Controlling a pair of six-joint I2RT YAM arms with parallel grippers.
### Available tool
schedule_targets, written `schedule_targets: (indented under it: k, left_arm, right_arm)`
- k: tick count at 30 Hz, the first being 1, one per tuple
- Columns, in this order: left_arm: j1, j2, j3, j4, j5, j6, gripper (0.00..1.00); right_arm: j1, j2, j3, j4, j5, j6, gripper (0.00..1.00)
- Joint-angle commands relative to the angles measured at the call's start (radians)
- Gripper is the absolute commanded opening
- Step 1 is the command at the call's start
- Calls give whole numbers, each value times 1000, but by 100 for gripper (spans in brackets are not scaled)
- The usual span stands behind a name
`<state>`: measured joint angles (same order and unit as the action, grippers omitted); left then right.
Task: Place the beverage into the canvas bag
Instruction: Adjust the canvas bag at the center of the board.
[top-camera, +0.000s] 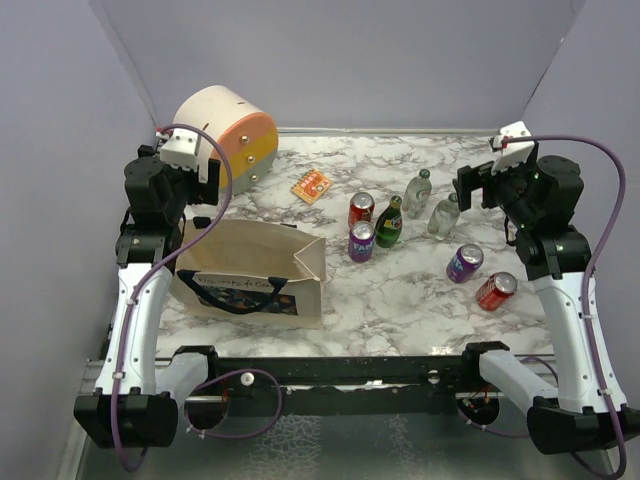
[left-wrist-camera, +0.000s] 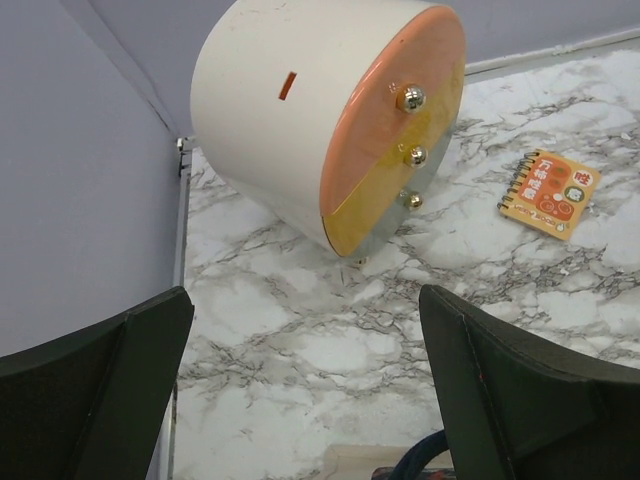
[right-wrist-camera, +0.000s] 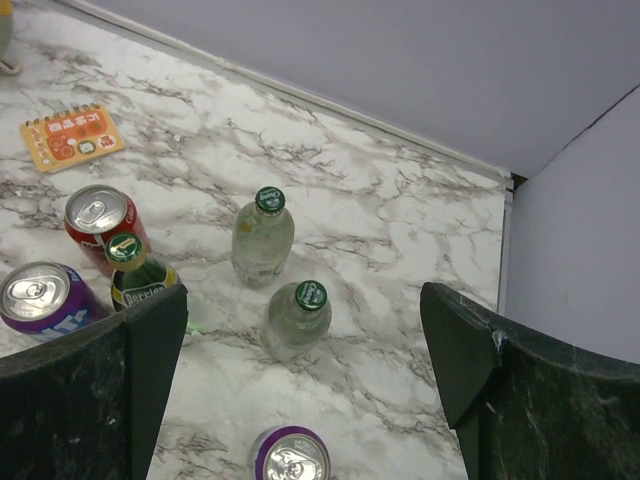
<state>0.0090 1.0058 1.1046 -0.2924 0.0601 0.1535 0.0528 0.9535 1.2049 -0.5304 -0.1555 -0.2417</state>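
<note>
Left gripper (left-wrist-camera: 305, 300), jaws wide apart and empty, just beyond canvas bag (top-camera: 240, 300); right gripper (right-wrist-camera: 305, 295), equally wide, near clear bottle (right-wrist-camera: 297, 318).

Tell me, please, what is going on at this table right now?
Nothing is being handled yet. The left gripper hangs open near the cream-and-orange drum, and the right gripper hangs open above the cans and bottles; both are empty. The canvas bag stands open on the left of the marble table, with no drink visible inside. The drinks cluster to the bag's right, all the cans standing upright.
</note>
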Motion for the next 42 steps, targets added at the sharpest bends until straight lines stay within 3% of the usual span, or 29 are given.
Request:
schedule_targets:
  k: [1, 9, 17, 26, 32, 37, 42]
  left_arm:
    - [-9, -1, 31, 4, 91, 78, 99]
    - [-13, -15, 74, -146, 259, 185, 99]
    - [-16, -2, 193, -495, 433, 431, 99]
    - [-50, 98, 236, -742, 490, 613, 94]
    - [-190, 190, 221, -735, 408, 582, 80]
    - [-293, 250, 212, -680, 411, 498, 56]
    - [-316, 302, 232, -616, 385, 400, 29]
  right_arm:
    - [14, 7, 7, 62, -57, -30, 100]
    - [21, 31, 15, 33, -215, -97, 99]
    - [22, 60, 11, -19, -450, -171, 99]
    - [24, 80, -19, -15, -512, -192, 99]
    - [24, 74, -52, -7, -531, -193, 99]
    - [24, 70, -68, -6, -539, -194, 100]
    - [24, 71, -75, -5, -544, -193, 99]
